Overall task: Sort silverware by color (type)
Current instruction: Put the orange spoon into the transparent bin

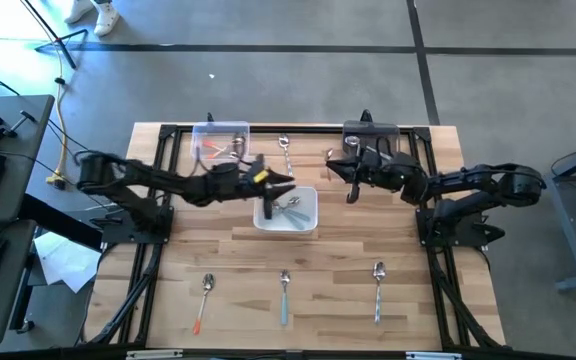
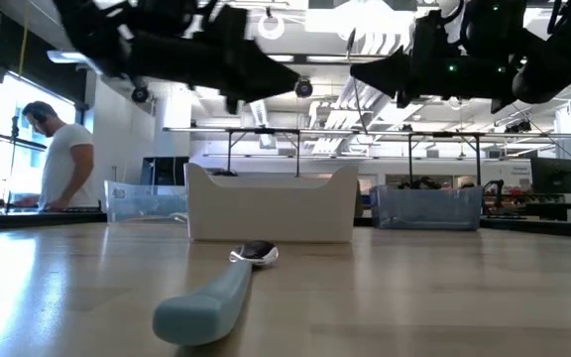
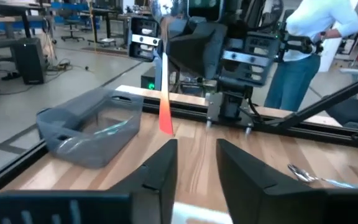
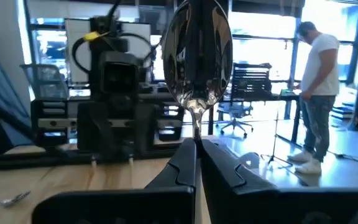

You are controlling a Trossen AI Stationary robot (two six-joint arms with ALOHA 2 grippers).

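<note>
My right gripper (image 1: 349,182) (image 4: 197,146) hovers over the far middle of the table, right of the white bin (image 1: 308,222), and is shut on an orange-handled spoon (image 3: 165,102). My left gripper (image 1: 286,184) (image 3: 196,155) hangs open above the white bin's far edge and touches nothing. Blue-handled spoons (image 1: 290,207) lie inside that bin. Three spoons lie flat along the near edge: an orange one (image 1: 204,300), a blue one (image 1: 284,295) (image 2: 216,297) and a silver one (image 1: 378,288). Another silver spoon (image 1: 285,152) lies between the two clear bins. My right gripper pinches the spoon between its two fingers at the thin metal neck (image 4: 196,129), just under the bowl. The fingers come level from the table's right and lie across the spoon. The shiny bowl (image 4: 197,50) stands above them, and the orange handle (image 3: 165,118) hangs below, clear of the table.
A clear bin (image 1: 220,142) with orange spoons sits at the far left, and another clear bin (image 1: 370,135) at the far right. A black frame rail (image 1: 298,128) edges the table. Bare wood lies between the white bin and the near row. A person (image 2: 62,164) stands beyond the table.
</note>
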